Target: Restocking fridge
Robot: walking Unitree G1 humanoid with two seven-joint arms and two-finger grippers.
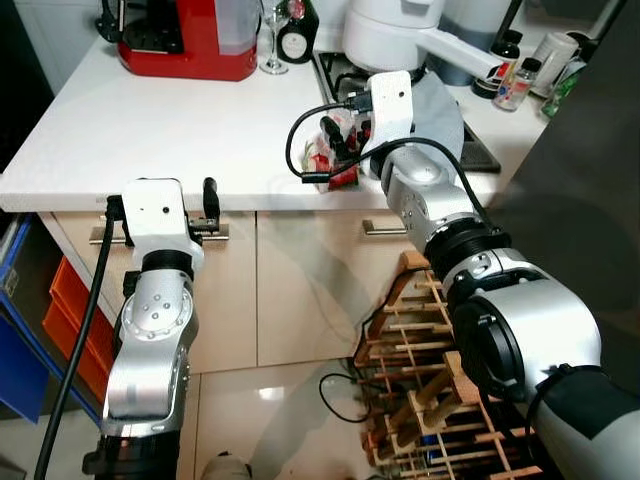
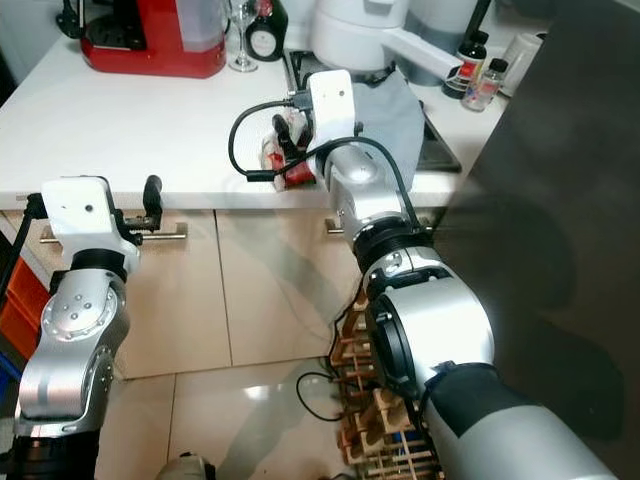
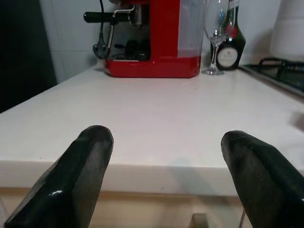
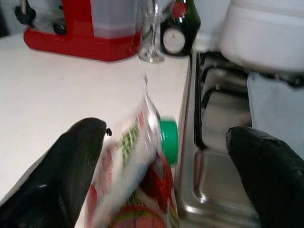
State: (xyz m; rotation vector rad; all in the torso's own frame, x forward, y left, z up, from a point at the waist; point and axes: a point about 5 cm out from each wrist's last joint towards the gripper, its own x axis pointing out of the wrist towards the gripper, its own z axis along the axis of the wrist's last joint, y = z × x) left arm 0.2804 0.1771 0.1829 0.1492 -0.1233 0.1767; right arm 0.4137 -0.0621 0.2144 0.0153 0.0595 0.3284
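Red-and-white plastic pouch with a green cap [image 4: 142,180] lies on the white surface [image 1: 180,130].
My right tool [image 1: 345,140] straddles it, released; the red coffee machine [image 1: 185,35] sits at ten o'clock. My left tool [image 3: 166,180], released, hovers at the surface's edge.

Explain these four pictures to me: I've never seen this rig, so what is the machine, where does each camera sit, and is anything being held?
This is a walking humanoid robot with two silver arms, each ending in a two-fingered black claw. The two wider pictures come from cameras in its head, looking down at a white counter. The other two come from cameras on its wrists, looking out between each claw's fingers.

On the counter stand a red coffee machine, a wine glass and a dark bottle, beside a stove.

The right claw reaches over the counter edge, open around a red and white pouch with a green cap; it is not gripped yet. The left claw waits open by the counter's front edge, holding nothing.
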